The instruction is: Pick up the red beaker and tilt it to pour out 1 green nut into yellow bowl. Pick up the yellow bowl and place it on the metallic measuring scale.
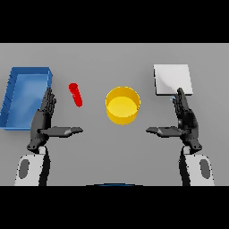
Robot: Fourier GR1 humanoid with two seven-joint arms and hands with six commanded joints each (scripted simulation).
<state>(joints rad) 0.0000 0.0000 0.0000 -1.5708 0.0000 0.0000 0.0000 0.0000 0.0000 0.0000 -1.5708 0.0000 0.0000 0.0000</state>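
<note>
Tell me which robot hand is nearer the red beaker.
Left. The left robot hand sits just below-left of the red beaker; the right robot hand is far across, beyond the yellow bowl.

A lab-style test bench: bare grey table (112, 58) with a metallic scale (172, 79), left blue bin (18, 96)
</note>
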